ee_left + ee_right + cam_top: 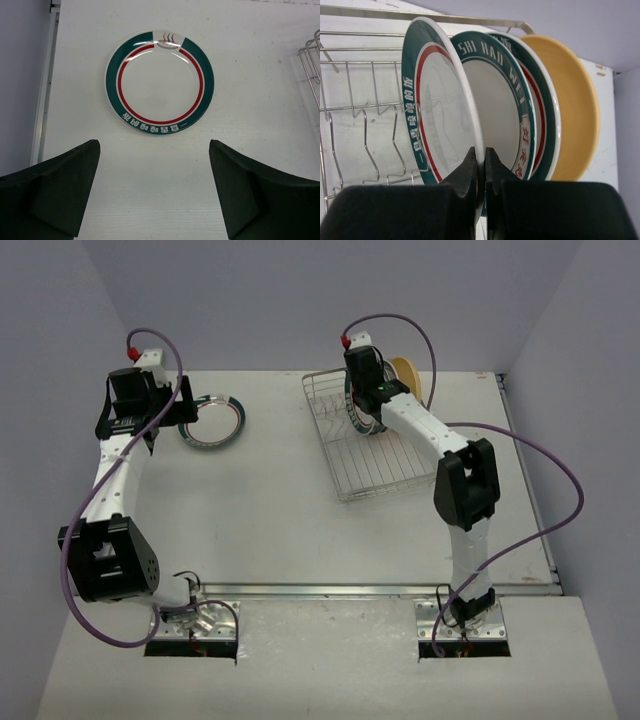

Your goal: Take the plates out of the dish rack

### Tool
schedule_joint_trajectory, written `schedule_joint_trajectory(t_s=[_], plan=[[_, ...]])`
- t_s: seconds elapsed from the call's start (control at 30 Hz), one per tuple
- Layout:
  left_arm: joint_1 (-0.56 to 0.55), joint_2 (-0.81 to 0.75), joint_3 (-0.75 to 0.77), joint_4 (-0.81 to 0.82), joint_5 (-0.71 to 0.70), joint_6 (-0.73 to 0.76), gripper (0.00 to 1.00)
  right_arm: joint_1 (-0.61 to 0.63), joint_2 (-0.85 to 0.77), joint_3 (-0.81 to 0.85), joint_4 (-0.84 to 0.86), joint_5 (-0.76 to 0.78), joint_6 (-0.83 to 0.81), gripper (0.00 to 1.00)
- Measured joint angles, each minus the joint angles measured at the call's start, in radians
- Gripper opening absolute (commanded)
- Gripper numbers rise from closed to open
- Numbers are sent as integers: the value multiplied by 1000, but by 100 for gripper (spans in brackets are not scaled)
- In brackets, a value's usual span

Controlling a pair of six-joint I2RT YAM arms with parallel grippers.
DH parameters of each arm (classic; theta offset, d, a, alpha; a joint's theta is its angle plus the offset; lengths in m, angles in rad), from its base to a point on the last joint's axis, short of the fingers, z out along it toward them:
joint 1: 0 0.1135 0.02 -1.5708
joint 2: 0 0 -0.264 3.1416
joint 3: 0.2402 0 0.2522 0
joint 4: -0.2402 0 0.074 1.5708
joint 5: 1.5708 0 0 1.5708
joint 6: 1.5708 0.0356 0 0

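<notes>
The silver wire dish rack (385, 475) stands at the back right of the table. Several plates stand upright in its slots: a teal-and-red rimmed plate (427, 100) in front, two more patterned plates (500, 100) behind it, then a tan-yellow plate (575, 110), which also shows in the top view (408, 375). My right gripper (481, 156) is shut on the near rim of the front plate. One teal-and-red rimmed plate (160, 82) lies flat on the table at the back left (212, 421). My left gripper (154, 187) is open and empty above the table, just short of that plate.
The rack's upright prongs (370, 135) and top rail (420, 17) stand left of the gripped plate. A corner of the rack (311, 65) shows at the right of the left wrist view. The table's left edge (42, 100) runs close to the flat plate.
</notes>
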Motion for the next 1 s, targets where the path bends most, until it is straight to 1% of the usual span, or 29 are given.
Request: schedule_joint_trajectory(t_s=[0.17,0.3,0.37,0.43,0.5,0.63,0.77,0.87,1.0], plan=[[0,-18,0,-2,8,-7,100,42,-36,-11,71,70,-91,0],[0,-39,0,-3,13,-9,100,82,-110,-23,153,129,-178,0],[0,-43,6,-8,22,-16,100,110,-155,-26,218,131,-211,0],[0,-44,21,-31,69,-26,100,135,-206,-26,246,121,-215,0],[2,-49,36,-48,157,-36,100,154,-258,-26,240,93,-197,0],[4,-106,36,-38,416,-83,97,158,-358,-26,167,-35,-99,0],[3,-168,34,16,595,-168,92,147,-440,-64,97,-235,21,0],[-4,-199,32,57,687,-215,91,143,-470,-97,37,-404,96,0],[-21,-206,16,64,741,-229,90,146,-471,-128,-15,-605,167,0]])
